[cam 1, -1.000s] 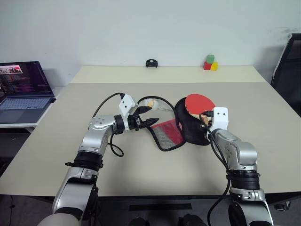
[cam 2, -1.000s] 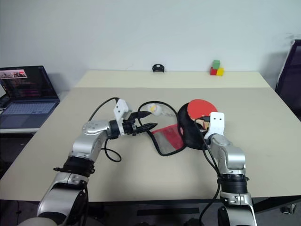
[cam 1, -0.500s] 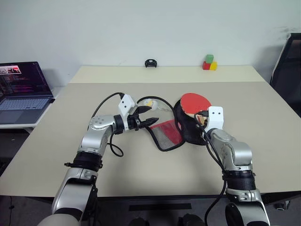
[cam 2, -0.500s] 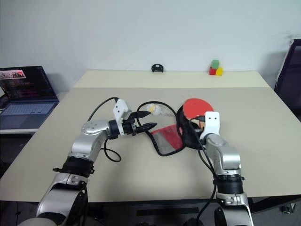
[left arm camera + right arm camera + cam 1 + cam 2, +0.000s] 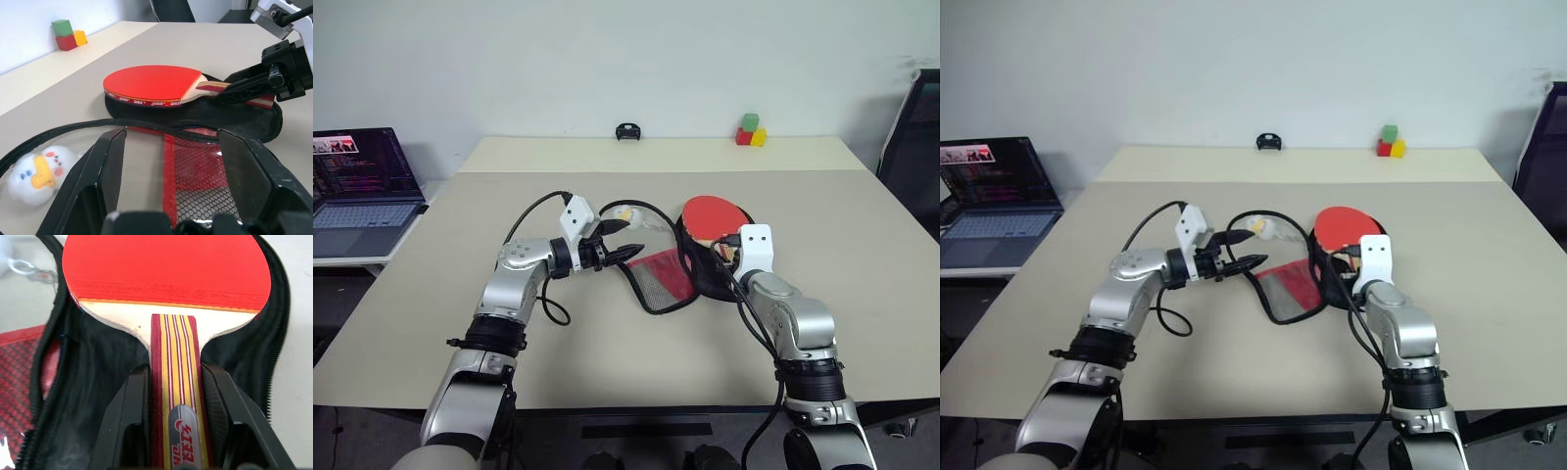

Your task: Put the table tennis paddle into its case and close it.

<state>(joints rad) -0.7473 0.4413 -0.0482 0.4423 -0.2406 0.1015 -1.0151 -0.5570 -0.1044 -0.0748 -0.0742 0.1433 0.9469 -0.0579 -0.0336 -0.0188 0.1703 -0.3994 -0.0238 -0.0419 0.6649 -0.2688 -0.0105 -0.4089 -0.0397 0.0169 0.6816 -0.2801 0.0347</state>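
right jaws [image 5: 173,396] gripped the paddle [image 5: 707,214] handle | round end pointed away, over the open case [image 5: 710,269] | left jaws [image 5: 628,241] open

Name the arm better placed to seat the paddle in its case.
Right. The right gripper is shut on the table tennis paddle by its handle, over the open black half of the case. The left gripper is open beside the mesh flap.

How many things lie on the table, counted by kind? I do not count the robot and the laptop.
Table tennis paddle: 1
Case: 1
Plush charm on the case: 1
Colour blocks (green, red, yellow): 3
Small black object at the far edge: 1
Total: 7
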